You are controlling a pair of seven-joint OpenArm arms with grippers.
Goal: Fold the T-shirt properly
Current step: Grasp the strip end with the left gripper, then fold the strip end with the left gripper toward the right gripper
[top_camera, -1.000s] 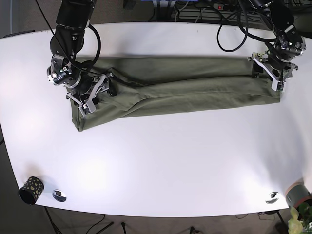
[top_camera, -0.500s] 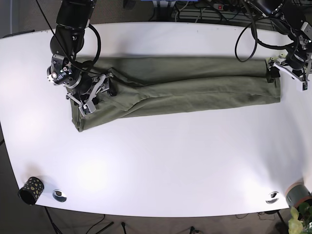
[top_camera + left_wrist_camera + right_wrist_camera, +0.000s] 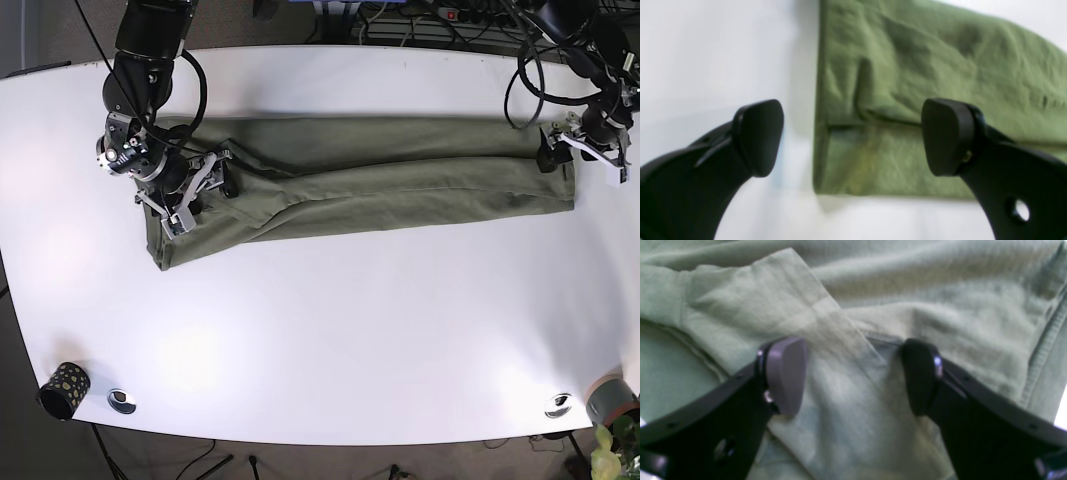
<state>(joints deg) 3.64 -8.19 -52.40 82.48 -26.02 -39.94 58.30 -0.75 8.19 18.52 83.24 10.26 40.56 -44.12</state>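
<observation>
Base view: the T-shirt [image 3: 350,185] lies across the far half of the white surface [image 3: 330,330], already folded lengthwise into a long olive band. The right gripper [image 3: 185,195] sits over the band's end on this view's left; the left gripper [image 3: 585,150] is at the opposite end, just off the cloth edge. Looks like the step in hand is the left gripper getting hold of its end to fold it inward, so next that arm needs a clean pinch on all the layers.

Left wrist view: fingers [image 3: 760,136] are spread wide with nothing between them, hovering at the shirt's squared end, one finger over bare surface and the other over fabric. You can see the stacked hem edge there.

Right wrist view: fingers [image 3: 786,373] are also apart, straddling a folded flap, probably the sleeve. Can't tell if they touch the cloth.

It's blurry up close, and the layer count is hard to make out. From the base view the arm hides part of the left end.
</observation>
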